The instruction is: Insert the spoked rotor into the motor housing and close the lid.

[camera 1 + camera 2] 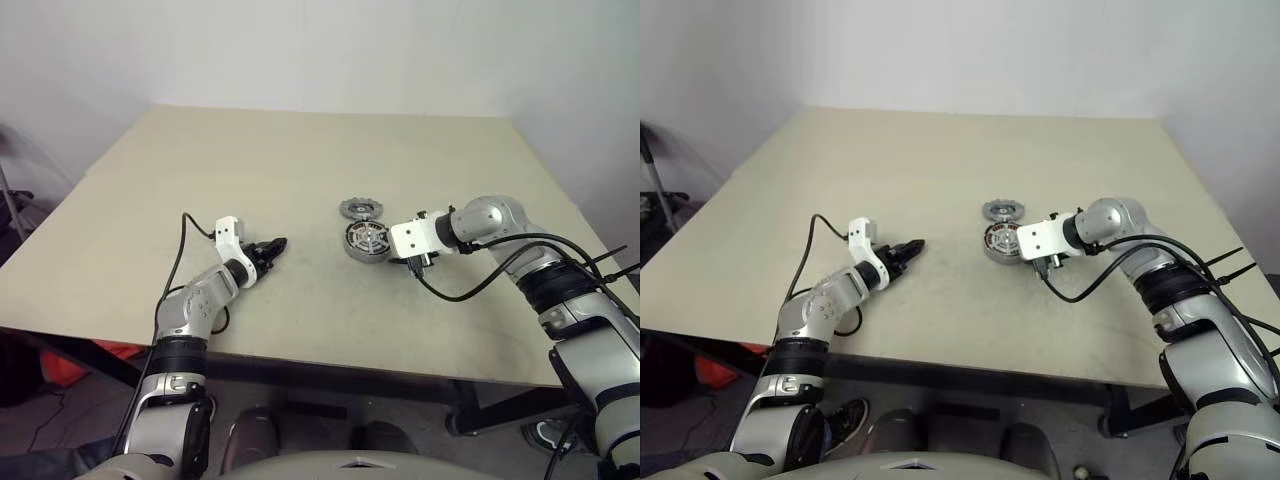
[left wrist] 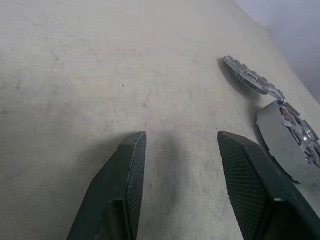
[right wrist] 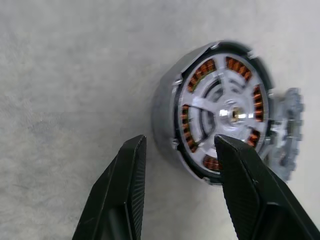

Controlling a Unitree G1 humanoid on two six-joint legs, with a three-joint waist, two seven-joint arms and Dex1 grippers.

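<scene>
On beige table [image 1: 300,170] | motor housing [image 1: 366,241] | white wall [image 1: 300,50]

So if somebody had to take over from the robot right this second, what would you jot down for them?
Left hand: open, empty, low over bare table.
Right hand: open, holding nothing, just above the motor housing.
Spoked rotor: already sitting inside the housing, coils showing around it.
Lid: hinged to the housing and swung open just behind it, untouched.
Left to do: close the lid over the housing.
</scene>
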